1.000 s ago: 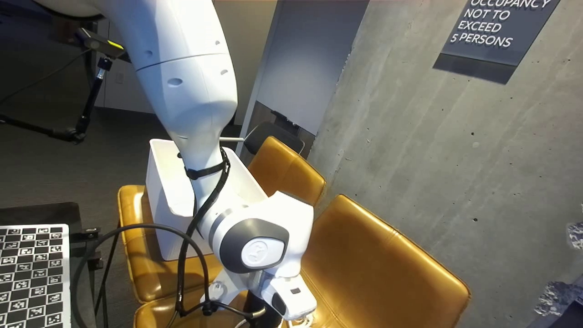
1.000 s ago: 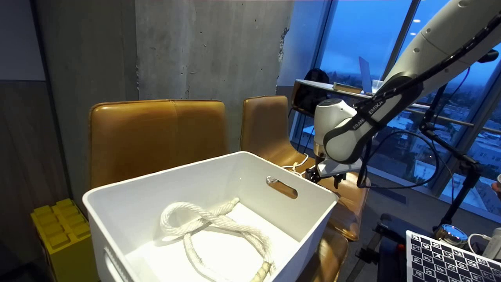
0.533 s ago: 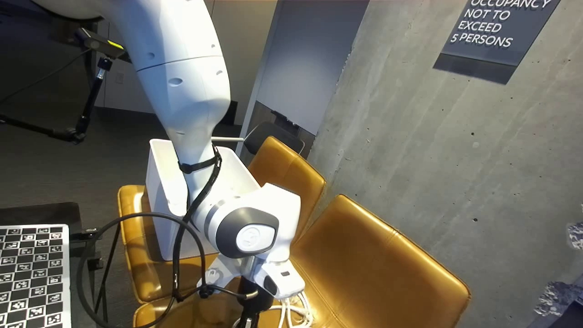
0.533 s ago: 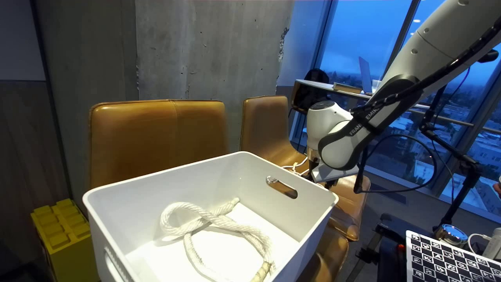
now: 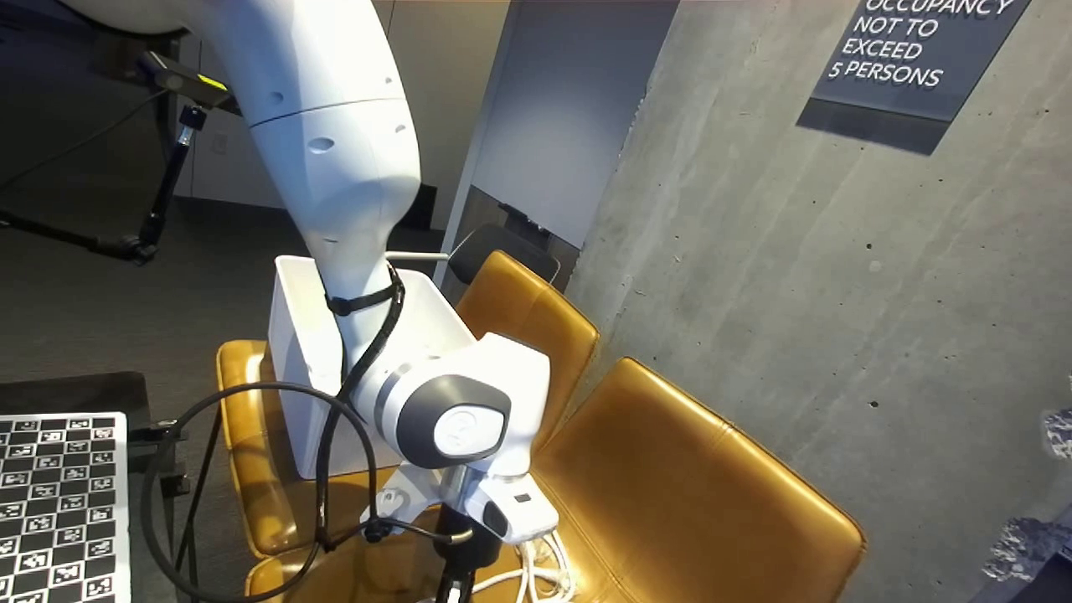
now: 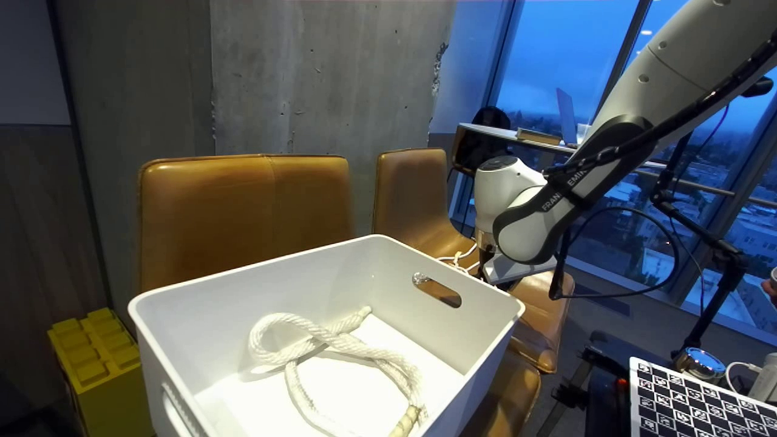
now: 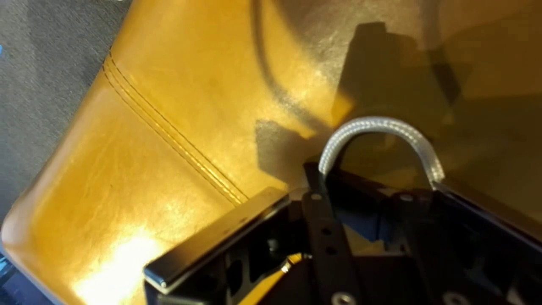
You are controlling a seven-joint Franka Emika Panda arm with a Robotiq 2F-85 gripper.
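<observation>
Jaws: seemingly clamped on white cable [image 7: 379, 123] | loop: over tan seat [image 7: 182, 93]

White cable [image 7: 380, 123] with a braided surface, on a tan leather chair seat [image 7: 190, 76]: seen close in the wrist view, one stretch bends into a smooth, rounded arch, its lower ends hidden; in an exterior view, loose loops [image 5: 529, 576] gather near the backrest [image 5: 703, 477]
</observation>
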